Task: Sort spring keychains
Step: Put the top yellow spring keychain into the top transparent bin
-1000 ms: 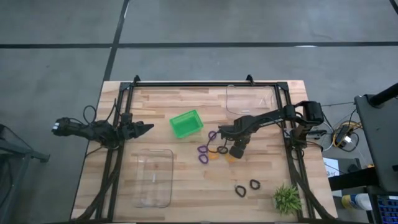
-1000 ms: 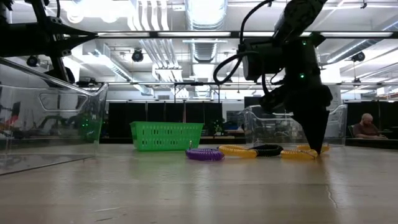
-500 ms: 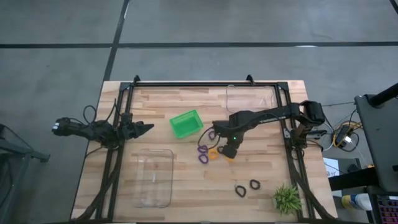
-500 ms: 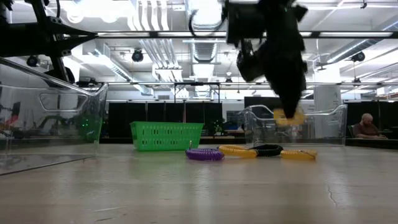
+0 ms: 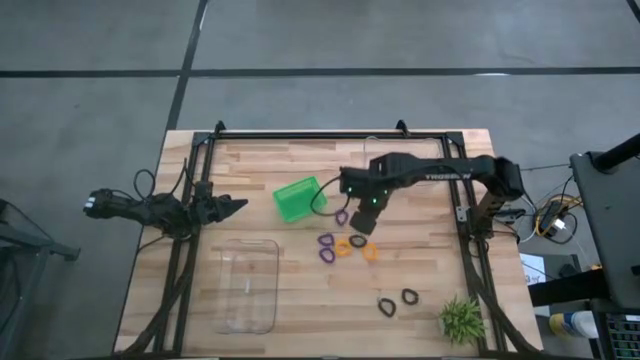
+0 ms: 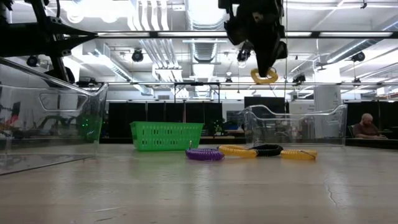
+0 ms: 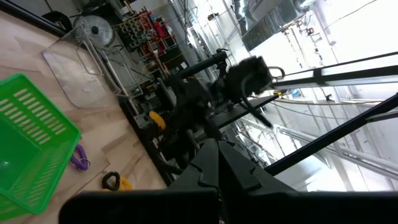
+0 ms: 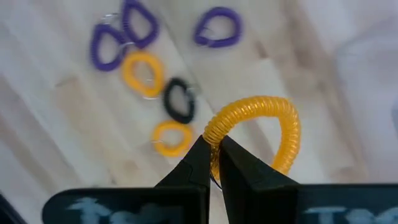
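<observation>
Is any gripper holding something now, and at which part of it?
The right gripper holds an orange keychain by one side of its coil, above the table. The left gripper holds nothing.

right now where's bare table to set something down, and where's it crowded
Bare wood lies between the clear bin and the two black keychains, and along the far edge left of the green bin. It is crowded mid-table around the keychain cluster, under the right gripper holding an orange keychain.

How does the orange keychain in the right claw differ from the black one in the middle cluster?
The held orange keychain is lifted clear of the table, pinched in the right claw; the black keychain lies flat on the wood, untouched. One is orange, the other black. Both are small coiled loops of similar size.
</observation>
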